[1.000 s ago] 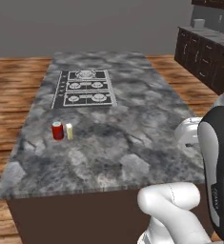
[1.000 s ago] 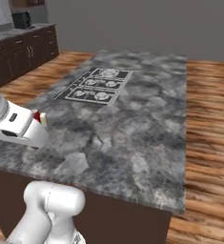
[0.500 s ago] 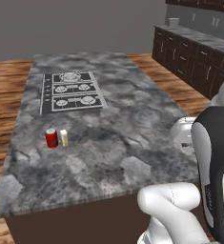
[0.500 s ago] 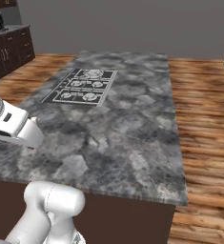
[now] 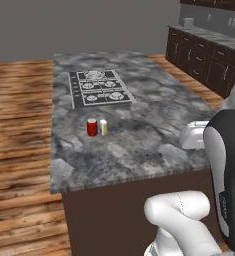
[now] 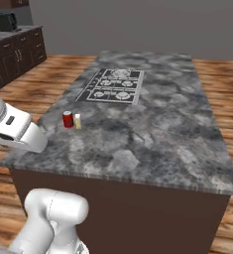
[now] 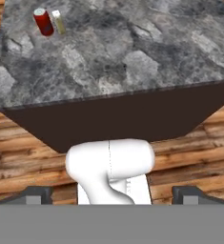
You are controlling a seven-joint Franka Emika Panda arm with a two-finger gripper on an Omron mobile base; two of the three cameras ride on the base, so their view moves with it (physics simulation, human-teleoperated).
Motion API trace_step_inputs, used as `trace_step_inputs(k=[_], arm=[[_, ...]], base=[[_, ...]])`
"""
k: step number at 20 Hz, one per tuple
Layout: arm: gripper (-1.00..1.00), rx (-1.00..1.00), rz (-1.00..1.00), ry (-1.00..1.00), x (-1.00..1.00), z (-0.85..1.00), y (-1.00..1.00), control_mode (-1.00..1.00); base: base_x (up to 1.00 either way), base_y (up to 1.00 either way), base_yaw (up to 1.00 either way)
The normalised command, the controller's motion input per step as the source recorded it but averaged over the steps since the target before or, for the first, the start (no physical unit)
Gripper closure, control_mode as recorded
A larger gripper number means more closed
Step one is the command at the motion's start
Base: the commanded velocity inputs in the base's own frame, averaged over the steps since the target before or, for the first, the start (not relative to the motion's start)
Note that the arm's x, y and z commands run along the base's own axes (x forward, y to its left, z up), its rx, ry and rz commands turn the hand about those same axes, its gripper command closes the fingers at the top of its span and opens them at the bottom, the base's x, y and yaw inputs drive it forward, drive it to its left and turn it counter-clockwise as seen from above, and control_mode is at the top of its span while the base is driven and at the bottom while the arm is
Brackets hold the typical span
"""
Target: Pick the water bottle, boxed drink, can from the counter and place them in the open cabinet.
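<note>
Looking across the counter (image 5: 139,135), we found the can (image 5: 92,127) and the boxed drink (image 5: 103,127) standing upright just beside each other, near the counter's left edge and short of the cooktop (image 5: 100,88). In the hand view the same pair, can (image 7: 44,22) and boxed drink (image 7: 59,21), sat far up in the corner, well apart from the gripper (image 7: 111,193), whose two tips stood spread wide with nothing between them. We could not find the water bottle or the open cabinet in any of these views.

We judged the main hazard to be how close the two items stood. Reaching for the can with the fingers so wide, we could have knocked the carton over or pushed it toward the edge; closing on both together would have given a poor grip on each. The carton is small and light by its look, so a brush from a finger (image 7: 37,195) would likely have toppled it.

We also judged the reach to be a risk. The pair stood well away from us across the stone, and an approach at full stretch could have come in tilted and clipped the can's rim instead of straddling it.

With the cabinet unseen, any carry would have begun without a known drop point.
</note>
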Motion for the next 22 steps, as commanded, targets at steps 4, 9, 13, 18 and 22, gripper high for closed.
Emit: trace_step_inputs(k=[4,9,13,18,22], arm=[[-1.00,0.00,0.00,0.00,0.00,0.00,0.00,1.00],[-1.00,0.00,0.00,0.00,0.00,0.00,0.00,1.00],[-1.00,0.00,0.00,0.00,0.00,0.00,0.00,1.00],[-1.00,0.00,0.00,0.00,0.00,0.00,0.00,1.00],[-1.00,0.00,0.00,0.00,0.00,0.00,0.00,1.00]], base=[[-0.21,1.00,0.00],[0.56,0.89,-0.14],[1.00,0.20,-0.14],[0.48,0.49,-0.24],[0.11,0.48,-0.48]])
